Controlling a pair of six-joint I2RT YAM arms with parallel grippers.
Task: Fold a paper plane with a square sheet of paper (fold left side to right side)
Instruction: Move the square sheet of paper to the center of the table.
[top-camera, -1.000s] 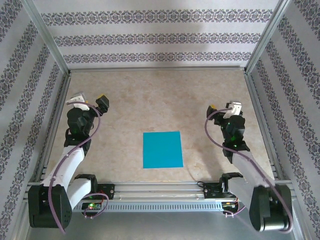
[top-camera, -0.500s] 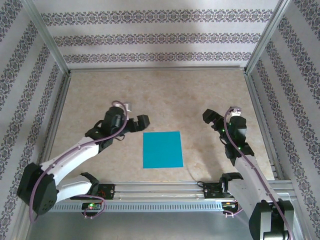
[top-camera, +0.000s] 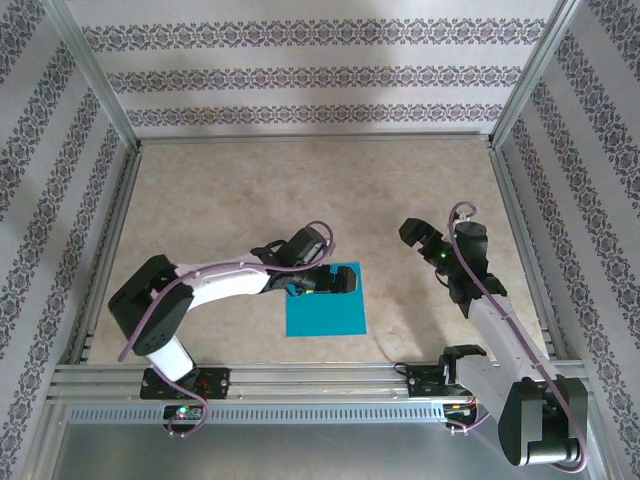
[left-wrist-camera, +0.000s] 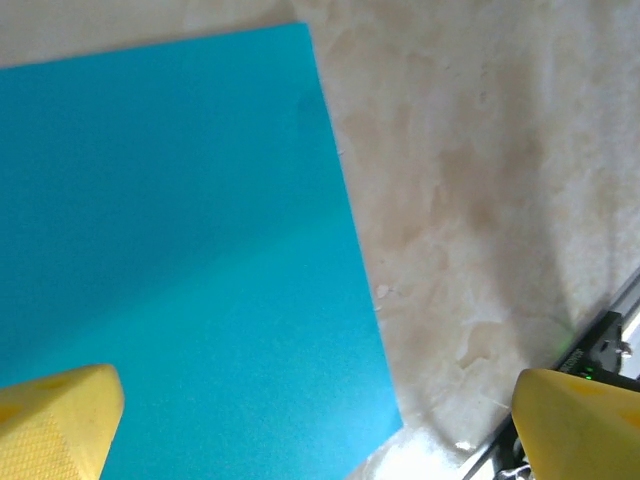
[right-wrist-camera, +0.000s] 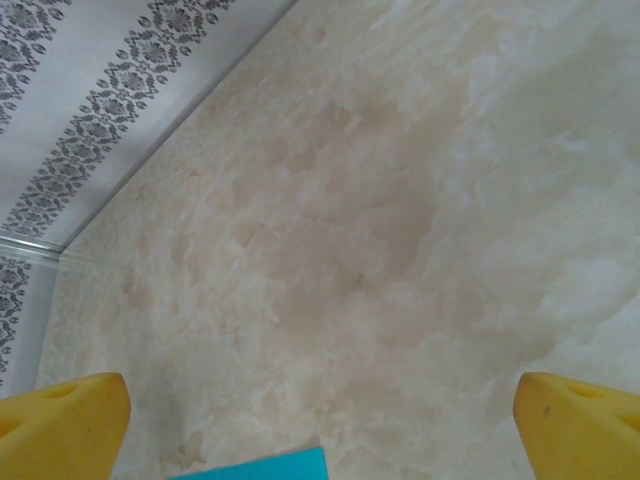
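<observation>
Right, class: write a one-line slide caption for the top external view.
Left gripper open over the flat teal-blue square sheet of paper; right gripper open above the bare table beside it.

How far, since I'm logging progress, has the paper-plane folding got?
Done: nothing; the square sheet of paper lies flat and uncreased on the table. In hand: the left gripper is open over the sheet, apparently lining up a grasp; the right gripper is open over bare table to its right. Left: every fold, beginning left side to right.

Beige marbled tabletop (top-camera: 300, 180); patterned walls (top-camera: 300, 70); aluminium rail (top-camera: 320, 375).
</observation>
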